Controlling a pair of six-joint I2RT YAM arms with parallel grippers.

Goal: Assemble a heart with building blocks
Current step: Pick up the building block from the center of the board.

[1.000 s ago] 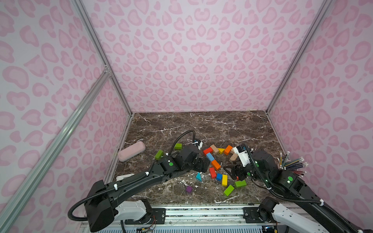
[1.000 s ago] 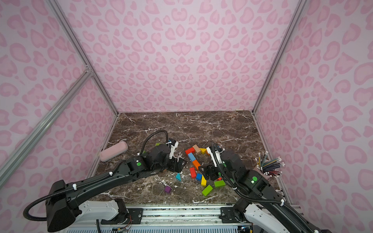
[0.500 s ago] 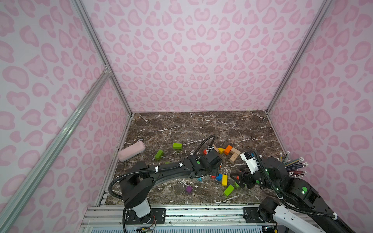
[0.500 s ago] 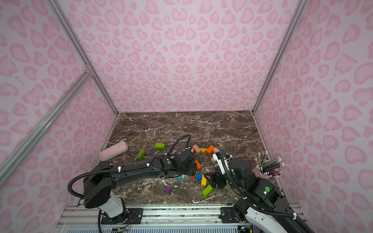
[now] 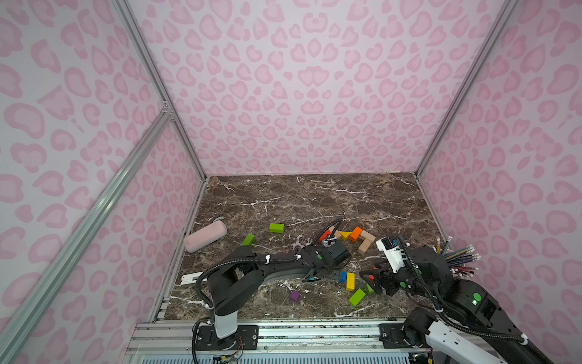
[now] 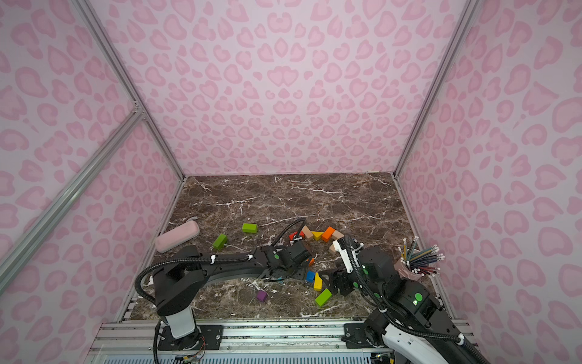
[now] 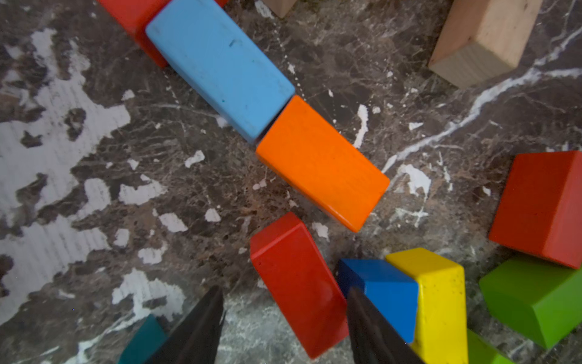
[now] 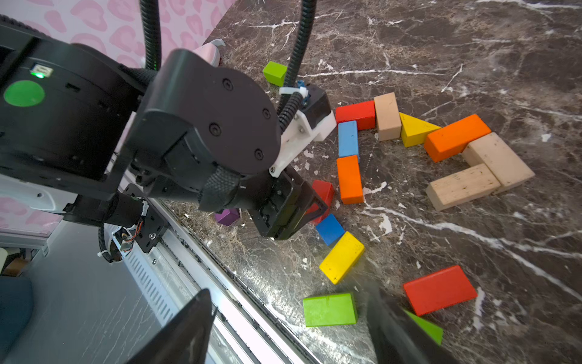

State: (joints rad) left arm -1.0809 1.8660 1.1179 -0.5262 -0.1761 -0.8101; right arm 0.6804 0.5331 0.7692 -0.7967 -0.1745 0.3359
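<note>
Building blocks lie as a bent chain: red (image 8: 356,113), plain wood (image 8: 387,115), yellow wedge (image 8: 414,132), orange (image 8: 456,137) and two plain bricks (image 8: 497,160). A light blue brick (image 7: 220,66) and an orange brick (image 7: 321,164) run down from the red end. My left gripper (image 7: 286,327) straddles a red brick (image 7: 296,277) lying on the table; one finger (image 7: 371,327) touches it and the other stands apart. My right gripper (image 8: 289,299) hangs open and empty, high above a green brick (image 8: 329,309) near the front edge.
A blue cube (image 8: 329,228), yellow brick (image 8: 341,257), red brick (image 8: 439,290) and green brick (image 8: 425,327) lie near the front. Two green bricks (image 5: 276,227) and a purple cube (image 5: 295,295) sit to the left. A pink pouch (image 5: 205,239) lies far left; pencils (image 5: 459,261) stand far right.
My left arm has reached right, over the blocks, and its jaws have narrowed around the red brick. My right arm has drawn back toward the front right.
</note>
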